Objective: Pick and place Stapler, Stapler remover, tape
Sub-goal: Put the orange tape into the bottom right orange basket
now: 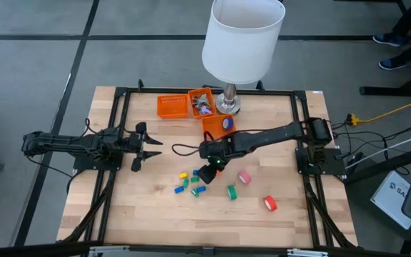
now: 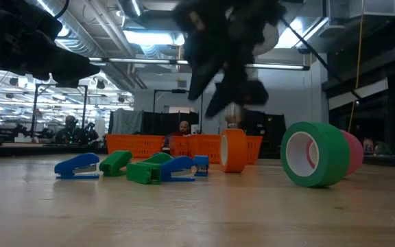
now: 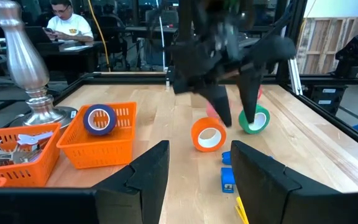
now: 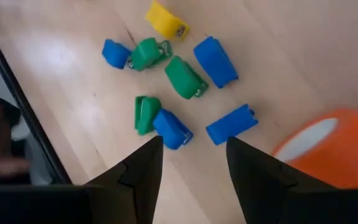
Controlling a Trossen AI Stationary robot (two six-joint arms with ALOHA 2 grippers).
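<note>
My right gripper hangs open just above the table's middle, over the orange tape roll, which stands on its rim. In the right wrist view its fingers point down at several small blue, green and yellow staplers, with the orange roll beside them. The green roll also stands on its rim, in front of the pink one. The red roll lies nearer the front. A blue roll sits in an orange basket. My left gripper waits open at the left.
A lamp with a white shade stands on its metal base at the far edge. Beside it are three orange baskets, one holding small metal pieces. Black frame rails run along the table's sides. People sit in the room beyond.
</note>
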